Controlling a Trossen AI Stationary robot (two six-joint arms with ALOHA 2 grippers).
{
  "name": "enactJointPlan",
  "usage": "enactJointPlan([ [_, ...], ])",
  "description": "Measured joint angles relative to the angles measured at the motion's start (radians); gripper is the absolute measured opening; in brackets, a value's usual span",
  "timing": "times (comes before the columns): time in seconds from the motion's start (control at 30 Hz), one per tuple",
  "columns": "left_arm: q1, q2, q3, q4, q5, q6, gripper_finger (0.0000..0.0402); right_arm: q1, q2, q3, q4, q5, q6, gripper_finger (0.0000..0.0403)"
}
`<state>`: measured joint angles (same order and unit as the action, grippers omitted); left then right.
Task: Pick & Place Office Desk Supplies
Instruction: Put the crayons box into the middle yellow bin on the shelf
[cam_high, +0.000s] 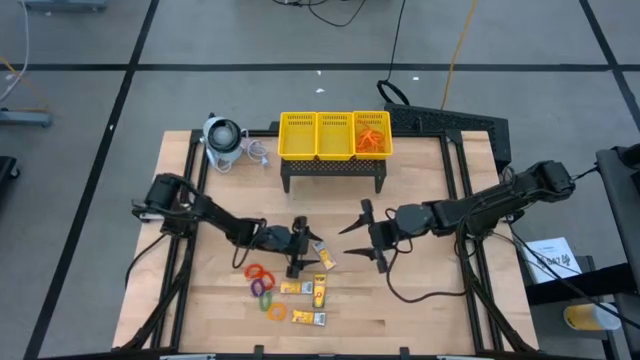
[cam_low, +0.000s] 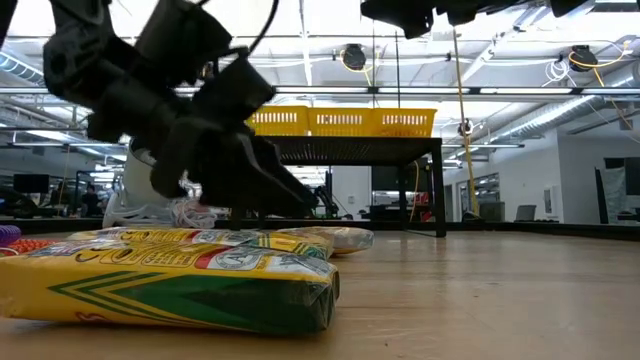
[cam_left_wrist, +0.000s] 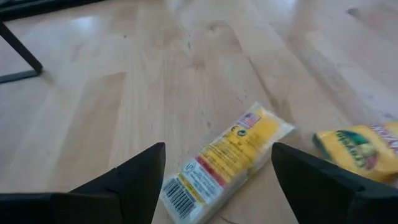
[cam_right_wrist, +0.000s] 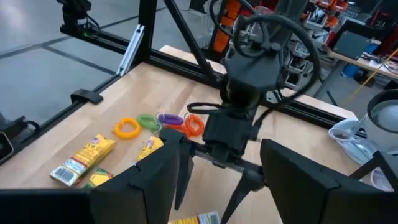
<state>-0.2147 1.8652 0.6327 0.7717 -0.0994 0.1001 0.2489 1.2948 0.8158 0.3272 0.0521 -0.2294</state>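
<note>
The left pincer (cam_high: 301, 247) is hanging low over the wooden counter (cam_high: 420, 300) with its fingers (cam_left_wrist: 134, 180) spread wide apart and nothing between them being gripped. In the left wrist view a yellow packet (cam_left_wrist: 225, 163) with a white barcode label is lying flat on the counter in the gap between the two fingers, touching neither. From above, that packet (cam_high: 322, 257) is sitting just beside the pincer tips. Another packet (cam_left_wrist: 357, 149) is lying close by, off to one side.

A little farther out, more packets (cam_high: 308, 290) are lying scattered on the counter toward its front edge, and a cluster of coloured rings (cam_high: 263, 288), red, purple, green and orange, is lying just beside them. In the low view the nearest packet (cam_low: 170, 280) is filling the foreground.

The right pincer (cam_high: 363, 235) is hovering near the middle of the counter, facing the left one, its fingers also standing open and empty.

At the back of the counter a yellow mesh basket (cam_high: 334, 136) is sitting on a dark stand (cam_high: 334, 172); orange rubber bands (cam_high: 371, 135) are lying in its right-hand compartment. A grey-white round device (cam_high: 224, 139) with a cord is sitting beside the basket, on its left.
</note>
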Motion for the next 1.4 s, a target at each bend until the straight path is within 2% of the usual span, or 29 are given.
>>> enactJointPlan([
  [0.33,0.040,0.072,0.012,0.009,-0.015,0.073,0.0301,-0.027,0.001,0.000,0.004,0.004,-0.018,0.0215],
  [0.47,0.066,0.092,0.014,0.009,-0.046,-0.075,0.0301,-0.047,0.001,0.000,0.003,0.004,-0.018,0.0215],
  [0.57,0.091,0.103,0.014,0.006,-0.025,-0.193,0.0301,-0.056,0.001,0.000,0.002,0.004,-0.017,0.0215],
  [0.7,0.099,0.103,0.014,0.005,-0.024,-0.245,0.0301,-0.062,0.001,0.000,0.001,0.003,-0.018,0.0215],
  [0.8,0.099,0.104,0.014,0.003,-0.036,-0.210,0.0301,-0.067,0.001,0.000,-0.003,0.004,-0.018,0.0215],
  [0.93,0.089,0.104,0.014,0.006,-0.048,-0.089,0.0298,-0.073,0.001,0.000,-0.004,0.003,-0.018,0.0215],
  [1.07,0.076,0.104,0.014,0.017,-0.051,0.015,0.0270,-0.079,0.001,0.000,-0.009,0.000,-0.018,0.0215],
  [1.23,0.074,0.106,0.012,0.066,-0.048,0.010,0.0226,-0.079,0.001,0.000,-0.018,0.000,-0.019,0.0215],
  [1.4,0.077,0.106,0.014,0.109,-0.037,0.030,0.0210,-0.079,0.001,-0.001,-0.019,0.000,-0.020,0.0215],
])
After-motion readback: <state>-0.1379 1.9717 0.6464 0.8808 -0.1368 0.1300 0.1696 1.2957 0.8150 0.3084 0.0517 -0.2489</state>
